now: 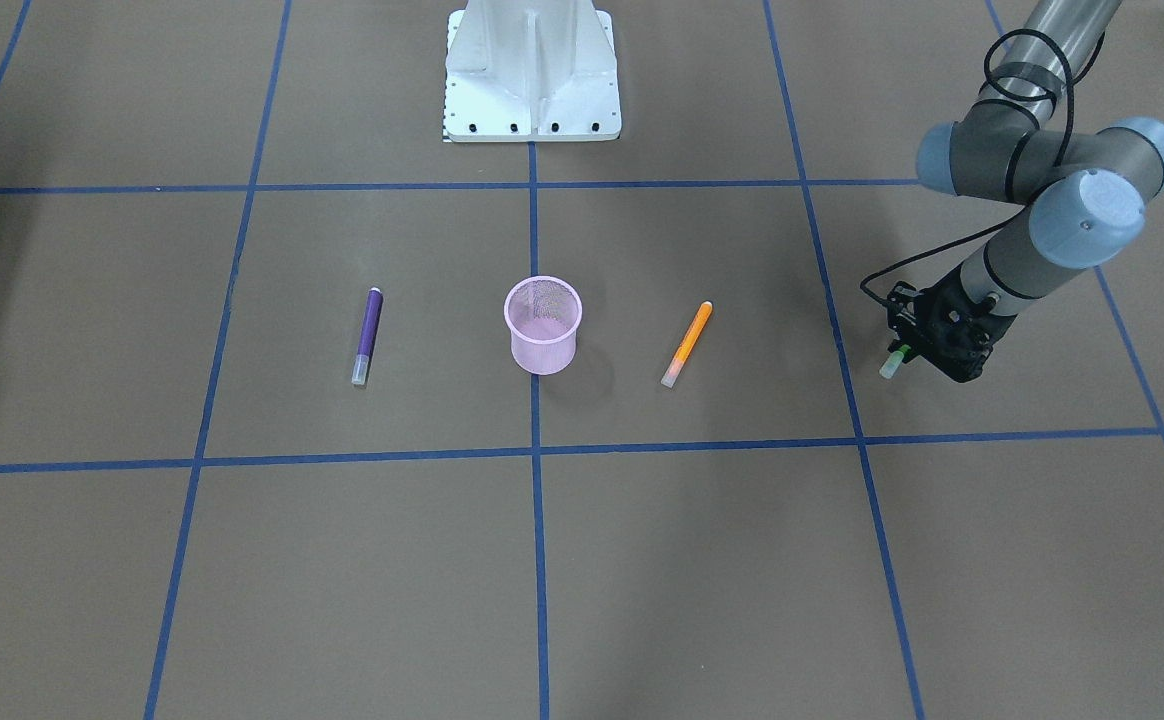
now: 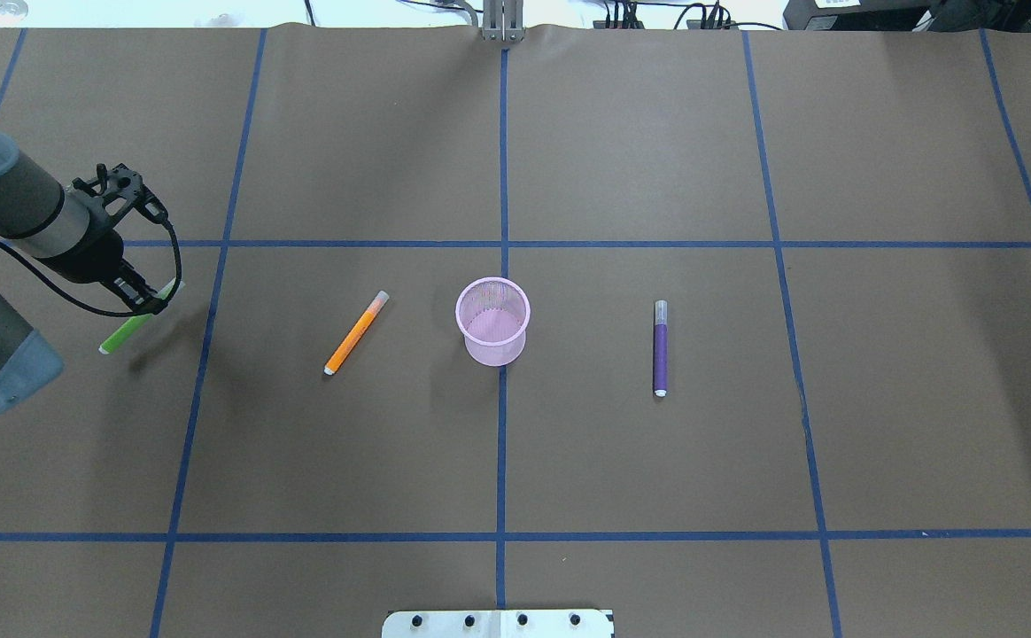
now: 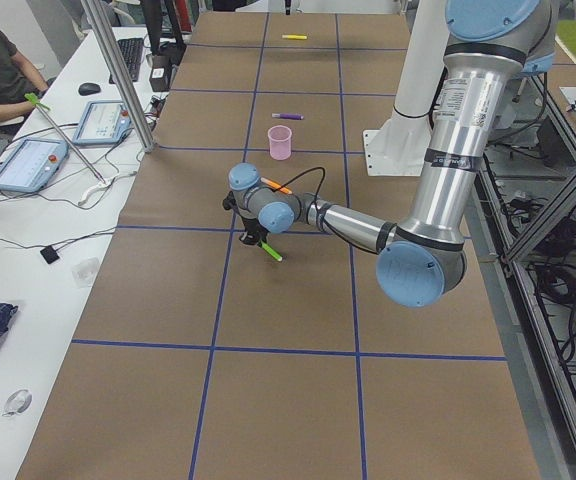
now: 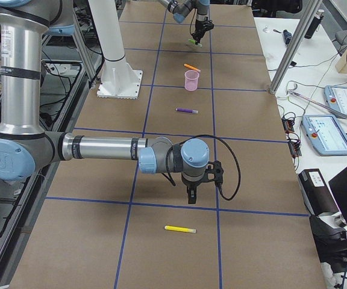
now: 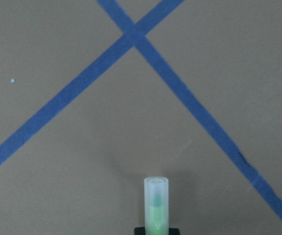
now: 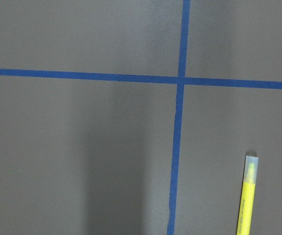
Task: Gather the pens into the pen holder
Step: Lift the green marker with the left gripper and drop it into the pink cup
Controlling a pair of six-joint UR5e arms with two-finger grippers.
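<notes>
Gripping the green pen (image 2: 128,331), the left pincer (image 2: 147,299) hangs above the desk (image 2: 657,487); right pincer (image 4: 191,197) opening: fully open.

The surface (image 2: 657,461) is brown paper crossed by blue tape lines (image 2: 501,443). At the centre of the overhead view the pink mesh pen holder (image 2: 492,323) stands upright on the vertical line. Left of it lies the orange pen (image 2: 356,333) on a diagonal, right of it the purple pen (image 2: 660,347) — both apart from the cup. The yellow pen (image 4: 180,229) lies low in the exterior right view. The white base plate (image 1: 532,75) sits at the front view's top.
</notes>
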